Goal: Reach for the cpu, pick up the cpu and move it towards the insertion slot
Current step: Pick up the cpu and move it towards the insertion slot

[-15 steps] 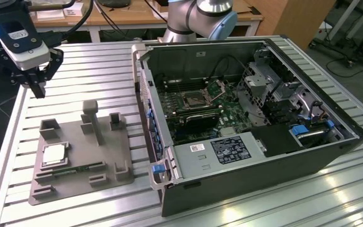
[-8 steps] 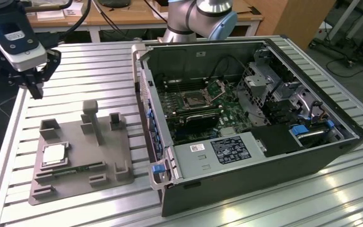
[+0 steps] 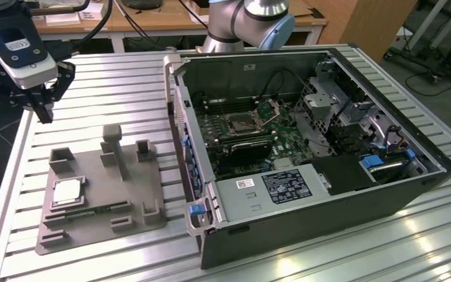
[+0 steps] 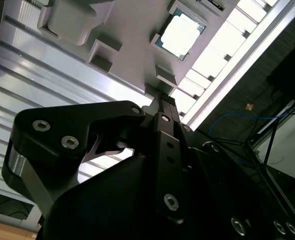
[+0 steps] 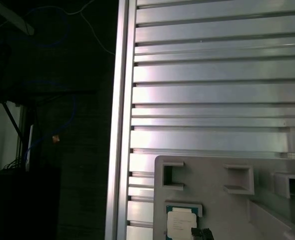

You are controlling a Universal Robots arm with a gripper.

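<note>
The cpu (image 3: 67,192), a flat silver-topped square, lies in a recess at the exterior view's left end of the grey tray (image 3: 131,176). Both wrist views show the cpu (image 4: 181,34) (image 5: 181,224) in the tray (image 4: 132,30) (image 5: 212,200). My gripper (image 3: 44,114) hangs above the table, beyond the tray's far-left corner and well clear of the chip. It is shut with nothing in it, and in the second wrist view the gripper (image 4: 163,99) points towards the tray. The insertion slot (image 3: 241,123) sits on the green motherboard inside the open computer case, its metal frame (image 3: 271,108) hinged up.
The open computer case (image 3: 304,153) fills the exterior view's right half, its side wall (image 3: 180,135) standing next to the tray. A green memory stick (image 3: 92,211) lies in the tray's near part, among several upright posts (image 3: 113,141). Beyond the ribbed metal table (image 3: 108,88) edge (image 5: 121,125) is a drop to the floor.
</note>
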